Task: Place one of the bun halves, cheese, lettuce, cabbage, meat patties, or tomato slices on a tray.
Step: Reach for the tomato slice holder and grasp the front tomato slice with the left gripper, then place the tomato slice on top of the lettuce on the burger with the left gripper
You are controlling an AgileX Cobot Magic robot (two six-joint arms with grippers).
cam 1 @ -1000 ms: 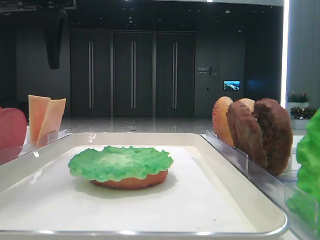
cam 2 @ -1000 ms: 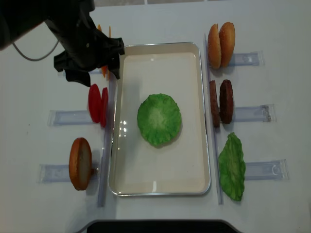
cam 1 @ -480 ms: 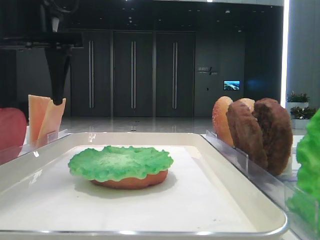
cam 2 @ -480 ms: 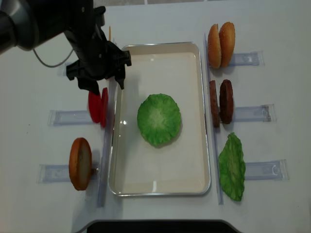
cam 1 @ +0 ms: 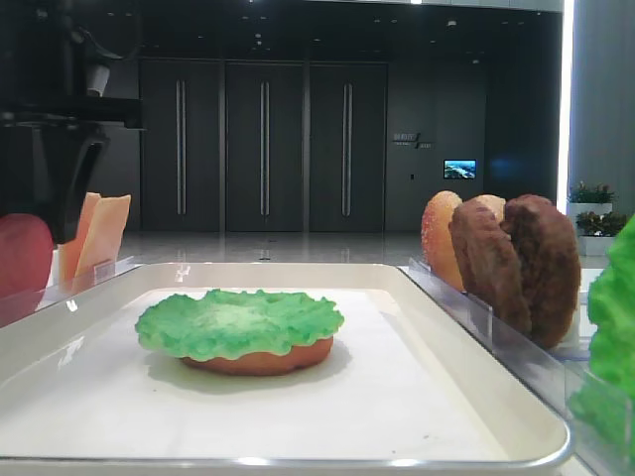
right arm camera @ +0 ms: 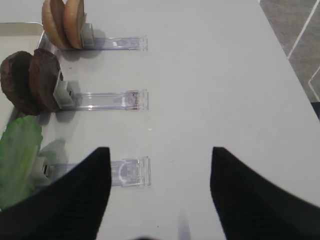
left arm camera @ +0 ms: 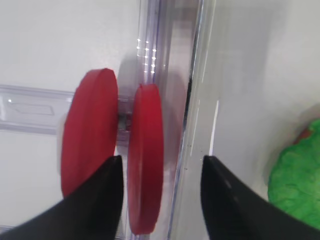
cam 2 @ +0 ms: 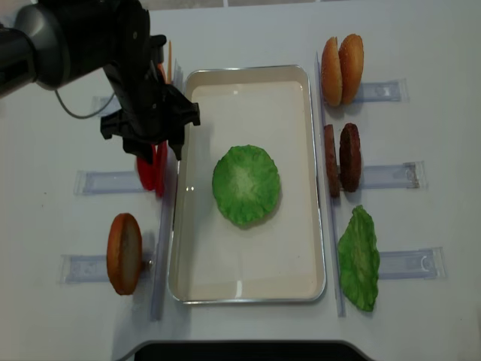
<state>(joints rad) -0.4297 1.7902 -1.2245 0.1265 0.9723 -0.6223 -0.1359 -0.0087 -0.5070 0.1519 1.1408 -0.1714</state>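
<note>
Two pinkish-red tomato slices stand on edge in a clear holder left of the white tray. My left gripper is open and straddles the slice nearer the tray. One finger sits between the two slices and the other by the tray rim, with a gap left on that side. From above, the left gripper hangs over the slices. On the tray, lettuce covers a bun half. My right gripper is open over bare table.
Cheese slices stand behind the tomato holder, and a bun half stands in front of it. Right of the tray are two bun halves, two meat patties and a lettuce leaf, each in a clear holder.
My left gripper moved almost straight down over the tomato slices, and its jaws narrowed around the inner slice. The food on the tray has not moved.
</note>
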